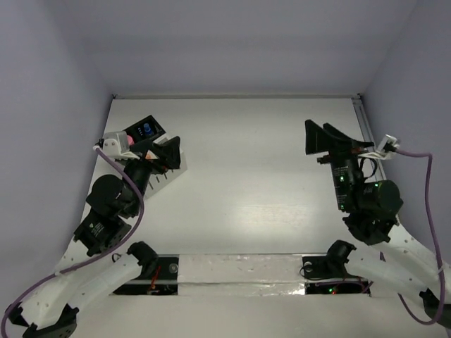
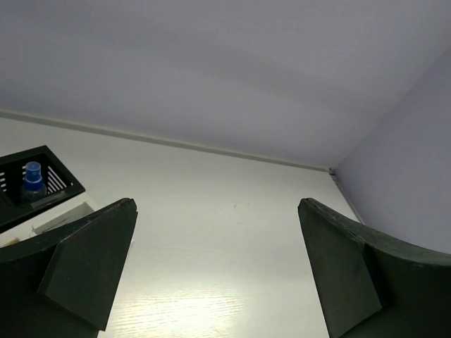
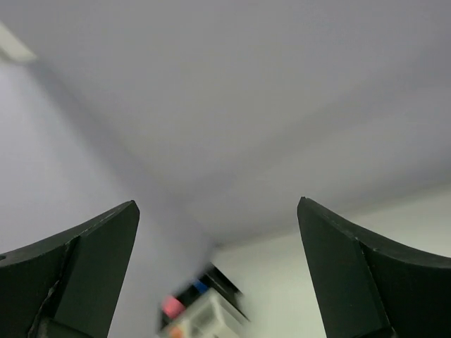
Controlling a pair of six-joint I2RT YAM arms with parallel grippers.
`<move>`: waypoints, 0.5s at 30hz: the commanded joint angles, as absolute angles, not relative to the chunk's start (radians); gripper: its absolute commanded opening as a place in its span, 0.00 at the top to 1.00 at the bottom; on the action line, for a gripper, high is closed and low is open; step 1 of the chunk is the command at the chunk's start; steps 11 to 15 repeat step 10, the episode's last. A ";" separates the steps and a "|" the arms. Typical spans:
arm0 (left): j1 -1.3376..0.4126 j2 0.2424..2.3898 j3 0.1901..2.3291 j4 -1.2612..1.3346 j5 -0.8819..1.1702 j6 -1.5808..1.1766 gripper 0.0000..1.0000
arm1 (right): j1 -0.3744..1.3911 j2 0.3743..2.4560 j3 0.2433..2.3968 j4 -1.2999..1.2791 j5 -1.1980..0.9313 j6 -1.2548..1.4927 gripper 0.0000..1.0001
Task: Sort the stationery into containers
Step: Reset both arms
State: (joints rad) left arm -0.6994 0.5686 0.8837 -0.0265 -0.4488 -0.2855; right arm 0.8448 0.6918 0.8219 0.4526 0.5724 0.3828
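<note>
Stationery: blue-capped bottle (image 2: 32, 176) upright in a black compartment; pink piece (image 1: 130, 141) in a black one.
Organizer (image 1: 158, 123): far-left corner of the table (image 1: 246, 176).
Left gripper (image 1: 168, 151): fingers spread, empty, just beside the organizer.
Right gripper (image 1: 325, 137): fingers spread, empty, far right.

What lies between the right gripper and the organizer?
Only bare tabletop separates the right gripper from the organizer, per the top view; the left gripper is beside the organizer.

Your left arm (image 1: 109, 201) folds up from its base at 7 o'clock in the top view. Your left gripper (image 1: 164, 151) points toward 2 o'clock, jaws spread wide. Your right arm (image 1: 370, 204) bends up from 5 o'clock. Your right gripper (image 1: 325, 138) aims toward 11 o'clock, its jaws equally wide, as both wrist views confirm.
</note>
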 commanded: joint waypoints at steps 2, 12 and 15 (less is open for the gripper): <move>-0.699 0.552 0.913 0.042 -0.425 -0.314 0.01 | 0.854 0.637 0.621 0.062 0.784 0.486 0.00; -0.699 0.518 0.873 0.003 -0.439 -0.330 0.01 | 0.854 0.463 0.529 -0.026 0.767 0.514 0.00; -0.699 0.518 0.873 0.003 -0.439 -0.330 0.01 | 0.854 0.463 0.529 -0.026 0.767 0.514 0.00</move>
